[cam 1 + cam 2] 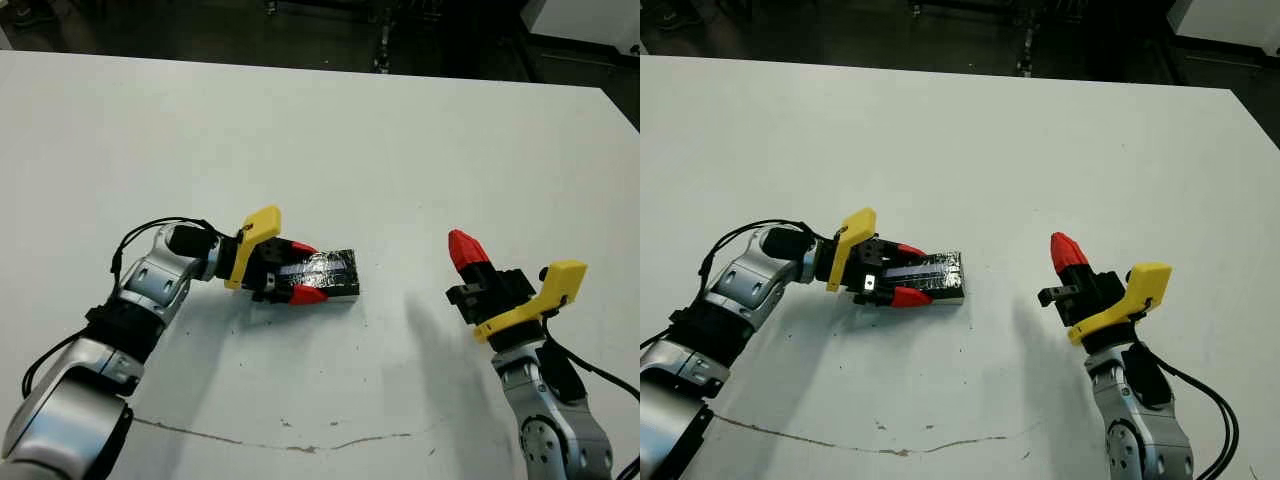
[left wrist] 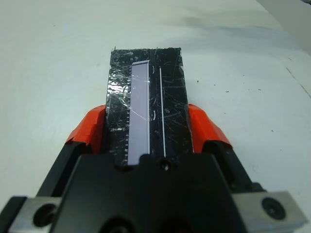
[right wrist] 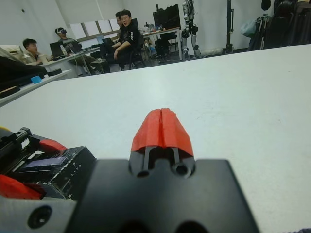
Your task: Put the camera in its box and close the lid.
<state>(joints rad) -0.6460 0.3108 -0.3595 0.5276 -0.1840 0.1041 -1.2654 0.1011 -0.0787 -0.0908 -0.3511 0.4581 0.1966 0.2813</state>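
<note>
The left gripper [image 2: 146, 141] sat nearest the lens, its two red fingers [image 2: 90, 128] pressed against the long sides of the lid [image 2: 146, 92], so it was clamped on the lid. The lid lay flat, its crinkled black surface uppermost, and appeared to sit on the box; only a thin pale edge [image 1: 335, 296] showed beneath it in the head view. No camera was visible anywhere, so it was probably already inside the box, though this could not be confirmed.

The right gripper [image 1: 462, 247] stood well apart from the lid, on the side opposite the left arm, raised off the table [image 1: 320, 130]. Its fingers were pressed together and held nothing.

People [image 3: 124, 34] sat at desks far beyond the table.

Judged state: the closing step was nearly complete. Risks from here:
- Releasing with side load on the fingers could drag the lid askew or slide the whole box.
- Lifting before fully opening could pull the lid back off.
- Uneven seating could leave one edge raised.
</note>
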